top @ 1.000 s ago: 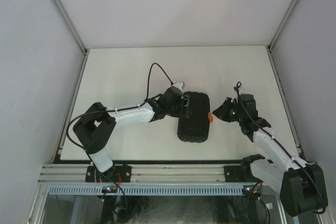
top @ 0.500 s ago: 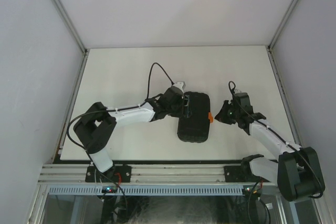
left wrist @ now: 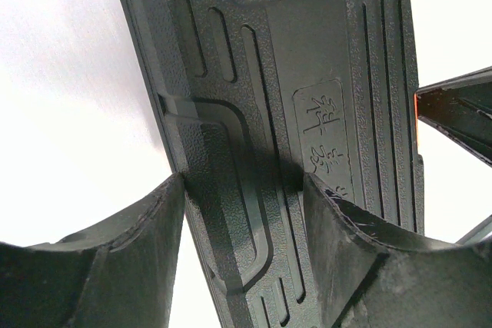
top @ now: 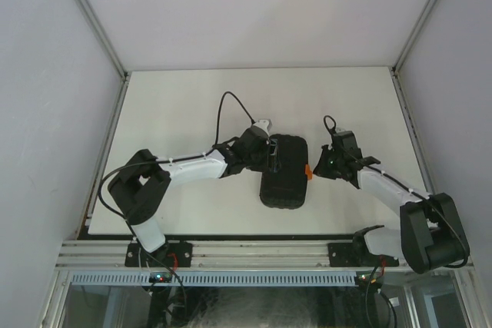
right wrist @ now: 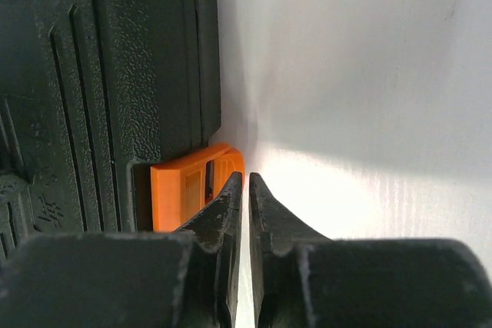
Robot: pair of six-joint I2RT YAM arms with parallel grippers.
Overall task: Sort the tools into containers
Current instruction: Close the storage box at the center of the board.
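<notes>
— Two grippers are placed at the closed tool case (top: 283, 182), which is laid near the middle of the desk (top: 184, 105). What step is judged to be in hand?

— The orange latch (right wrist: 188, 188), at the case's 3 o'clock side, is probably to be flipped open. The right gripper (right wrist: 246, 183) is pinched almost shut on nothing, with its tips set against the latch's outer edge.

— How should it be done well?

— The tips should be hooked under the latch lip and levered toward 3 o'clock, gently, so that the case is not dragged.

— And the bracing?

— The left gripper (left wrist: 242, 190) is held partly open over the lid, at the case's 10 o'clock corner. Whether it is pressed down cannot be told.
</notes>
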